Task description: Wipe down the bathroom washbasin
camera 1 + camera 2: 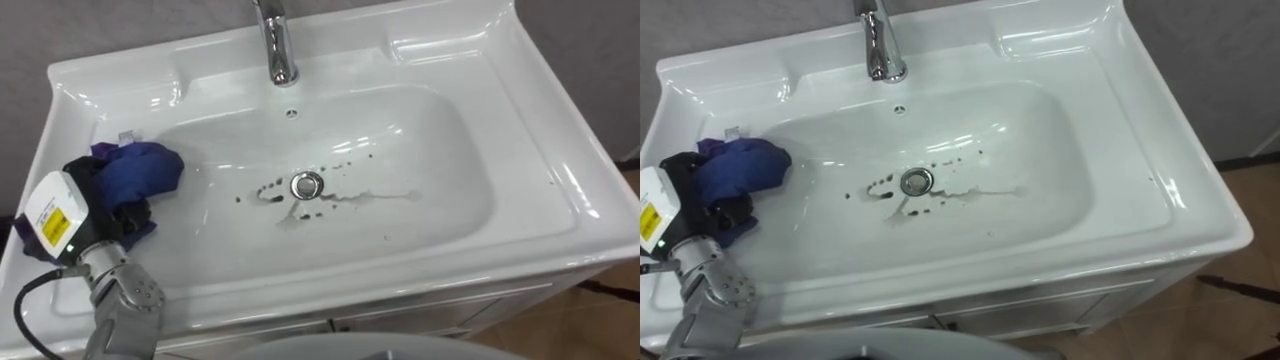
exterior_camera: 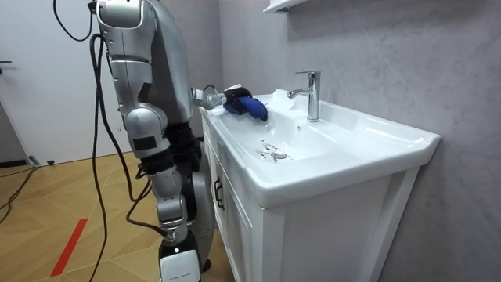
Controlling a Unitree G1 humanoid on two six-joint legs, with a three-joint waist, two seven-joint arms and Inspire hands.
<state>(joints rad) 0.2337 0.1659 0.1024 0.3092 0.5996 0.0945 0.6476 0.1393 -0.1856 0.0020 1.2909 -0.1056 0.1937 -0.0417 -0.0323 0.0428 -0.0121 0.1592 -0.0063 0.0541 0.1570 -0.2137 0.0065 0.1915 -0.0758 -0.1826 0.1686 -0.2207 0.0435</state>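
White glazed ceramic makes up the basin (image 1: 440, 225), a broad rounded-rectangle bowl with a smooth, shiny wall and a flat raised rim. It is set on a white cabinet (image 2: 243, 227), and I stand at its front. That gloss is my main worry: I judge a bunched cloth could skate over it and smear the dirt rather than lift it if I press too lightly.

The chrome faucet (image 1: 276, 40) stands upright at the middle of the back rim, hard and mirror-bright. A wide sweep toward the back could knock my arm against it.

The cloth (image 1: 148, 168) is dark blue, soft and crumpled into a lump. It lies against the bowl's left slope, well apart from the mess. My left hand (image 1: 100, 205) is closed round it, dark fingers curled into the folds. A loose hold could let it slip out mid-stroke.

The round metal drain (image 1: 307, 185) sits at the bowl's centre, and a trailing corner might snag on it. Around it lie small dark spots (image 1: 338, 165) and a pale brownish streak (image 1: 385, 196) running right, not yet wiped.
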